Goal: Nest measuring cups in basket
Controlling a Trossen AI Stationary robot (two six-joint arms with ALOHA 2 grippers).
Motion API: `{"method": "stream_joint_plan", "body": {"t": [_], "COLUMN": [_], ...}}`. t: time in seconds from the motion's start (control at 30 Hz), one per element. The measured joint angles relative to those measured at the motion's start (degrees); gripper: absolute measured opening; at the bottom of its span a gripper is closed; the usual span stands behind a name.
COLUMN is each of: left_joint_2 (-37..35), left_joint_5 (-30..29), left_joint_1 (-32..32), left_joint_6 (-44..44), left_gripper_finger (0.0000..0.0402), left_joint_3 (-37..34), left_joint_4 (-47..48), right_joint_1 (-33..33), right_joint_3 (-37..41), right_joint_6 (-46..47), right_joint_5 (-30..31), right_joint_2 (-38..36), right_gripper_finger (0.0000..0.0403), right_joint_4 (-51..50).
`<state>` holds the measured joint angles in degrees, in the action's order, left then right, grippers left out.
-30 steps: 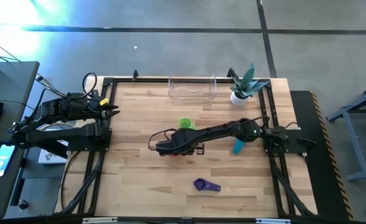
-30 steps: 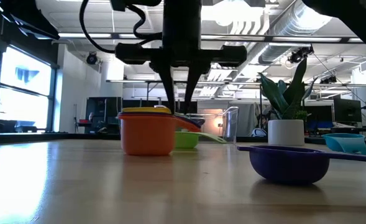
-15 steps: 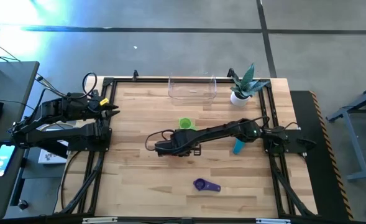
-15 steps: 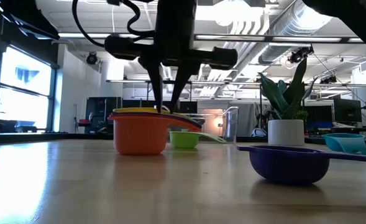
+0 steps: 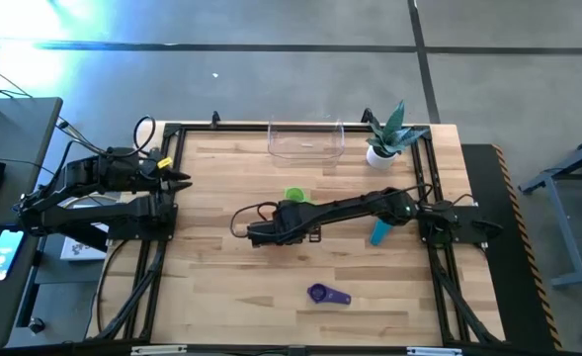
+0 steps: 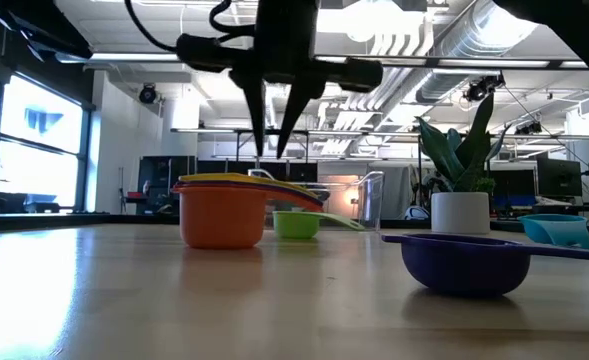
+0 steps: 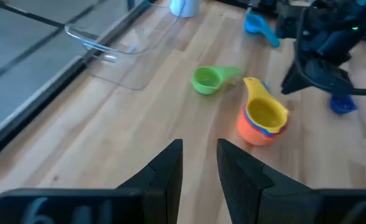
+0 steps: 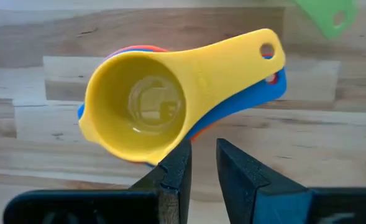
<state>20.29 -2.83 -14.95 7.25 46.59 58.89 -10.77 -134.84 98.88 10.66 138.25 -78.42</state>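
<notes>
Under my fingers [image 8: 173,171] of matt black plastic, the yellow cup [image 8: 146,107] is smooth, glossy plastic. The table [image 5: 221,287] is pale, lightly sheened wood planks. At the far edge the basket [image 5: 306,141] is clear, shiny plastic.

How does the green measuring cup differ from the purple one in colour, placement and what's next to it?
The green measuring cup lies nearer the basket, just behind the stacked cups under the right gripper; the purple measuring cup lies alone toward the table's front edge. In the low view the purple cup looms large and close, while the green one shows small and is partly hidden by the stack. Both sit upright on the wood, outside the basket, not yet nested.
</notes>
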Motion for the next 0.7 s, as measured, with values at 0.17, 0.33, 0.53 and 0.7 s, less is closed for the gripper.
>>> {"method": "stream_joint_plan", "body": {"t": [0.17,0.33,0.53,0.7], "left_joint_2": [0.5,2.0,5.9,10.2], "left_joint_5": [1.4,2.7,5.8,10.6], "left_joint_1": [0.0,0.0,0.0,0.8], "left_joint_6": [1.3,6.5,15.6,18.2], "left_gripper_finger": [0.0090,0.0090,0.0090,0.0090], "left_joint_3": [0.0,0.0,0.0,0.0], "left_joint_4": [0.0,0.0,-2.0,-8.8], "right_joint_1": [1.6,5.8,12.9,18.0], "right_joint_3": [0.0,-0.2,-0.2,-0.2], "right_joint_6": [-4.8,-18.9,-45.3,-63.2], "right_joint_5": [1.4,1.4,-3.5,-7.6], "right_joint_2": [-1.7,-3.3,-4.6,-4.6], "right_gripper_finger": [0.0066,0.0066,0.0066,0.0066], "right_joint_4": [-2.7,-5.0,-5.1,-6.2]}}
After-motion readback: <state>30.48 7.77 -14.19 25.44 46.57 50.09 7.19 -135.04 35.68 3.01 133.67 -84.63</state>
